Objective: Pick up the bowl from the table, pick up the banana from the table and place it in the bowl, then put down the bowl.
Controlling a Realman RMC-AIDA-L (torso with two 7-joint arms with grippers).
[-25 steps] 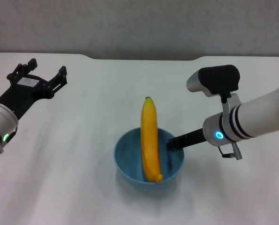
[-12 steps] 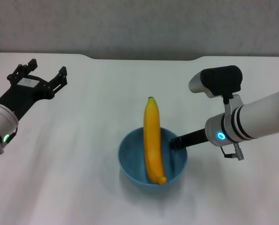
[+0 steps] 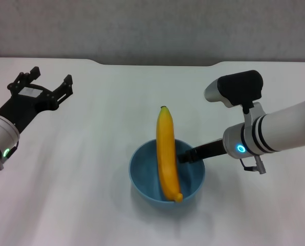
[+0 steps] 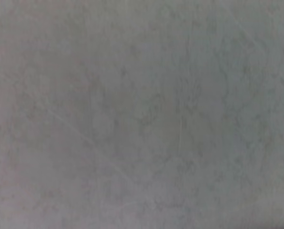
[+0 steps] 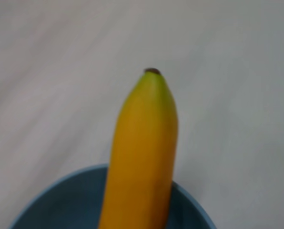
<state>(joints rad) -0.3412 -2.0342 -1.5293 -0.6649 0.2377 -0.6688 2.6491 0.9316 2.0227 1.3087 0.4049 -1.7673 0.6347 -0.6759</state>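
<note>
The light blue bowl (image 3: 145, 177) sits low on the white table (image 3: 91, 133), front centre. The yellow banana (image 3: 167, 154) lies across the bowl with its stem end past the far rim and its other end on the near rim. My right gripper (image 3: 186, 156) reaches in from the right and is slightly open at the bowl's right rim. The right wrist view shows the banana (image 5: 142, 157) rising over the bowl's rim (image 5: 51, 210). My left gripper (image 3: 47, 78) is open and empty, far left, away from the bowl.
The table's far edge has a shallow notch (image 3: 157, 64) with a grey wall behind it. The left wrist view shows only the grey wall.
The bowl with the banana shifted slightly right and lower, then stayed still. My right gripper's dark finger now reaches a little farther in over the rim. The left arm barely moved.
</note>
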